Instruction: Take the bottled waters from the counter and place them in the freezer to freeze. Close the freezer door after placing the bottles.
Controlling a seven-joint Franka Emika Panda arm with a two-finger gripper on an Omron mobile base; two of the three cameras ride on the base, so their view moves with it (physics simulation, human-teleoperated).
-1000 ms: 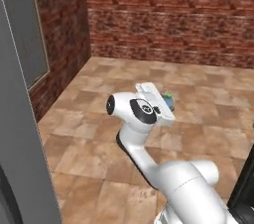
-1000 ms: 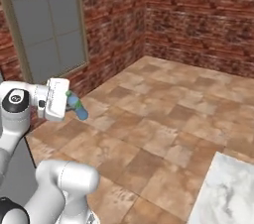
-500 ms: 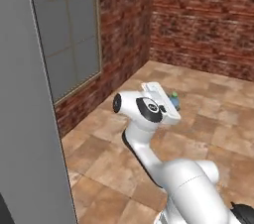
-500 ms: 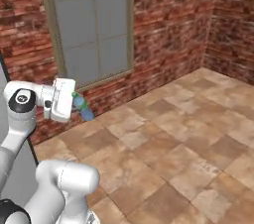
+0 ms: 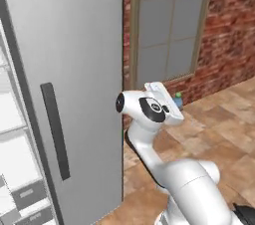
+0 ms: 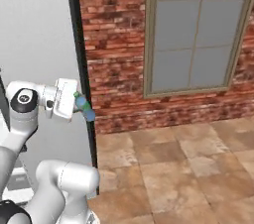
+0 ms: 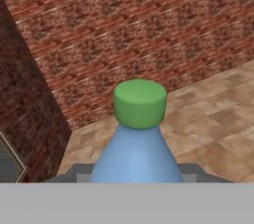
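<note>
The blue bottle [image 7: 137,139] is clamped in the fingers [image 6: 78,105] just beside the fridge [image 5: 74,69], in transit; the freezer shelves must be reached next.

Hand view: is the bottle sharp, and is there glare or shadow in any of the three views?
Hand view: the blue bottle and its green cap are soft-edged, with flat shading and no glare; the brick wall is blurred. Left base view: the freezer door is evenly lit, without reflections. Right base view: the window shows no glare, and the tiled floor carries no distinct shadows.
</note>
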